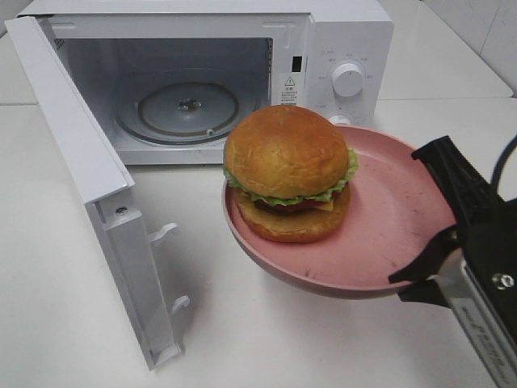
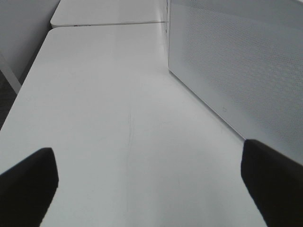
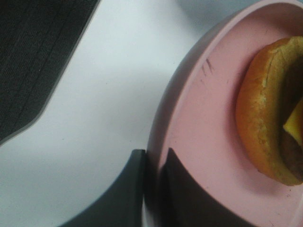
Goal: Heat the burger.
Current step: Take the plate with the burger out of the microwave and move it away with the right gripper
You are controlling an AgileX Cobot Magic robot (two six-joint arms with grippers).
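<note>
The burger (image 1: 287, 171), with a golden-brown bun, lettuce edge, cheese and dark patty, sits on the left part of a round pink plate (image 1: 388, 226). My right gripper (image 1: 422, 279) is shut on the plate's near right rim and holds it above the table, in front of the open microwave (image 1: 347, 48). The right wrist view shows the gripper (image 3: 154, 161) with its fingers (image 3: 135, 175) either side of the plate rim (image 3: 189, 123) and part of the burger (image 3: 265, 118). My left gripper (image 2: 151, 189) is open and empty over the table.
The microwave door (image 1: 89, 162) stands swung open to the left, towards the front. The glass turntable (image 1: 186, 109) lies inside the cavity. The microwave's perforated side wall (image 2: 236, 61) is close to my left gripper. The white table (image 1: 266, 339) lies below.
</note>
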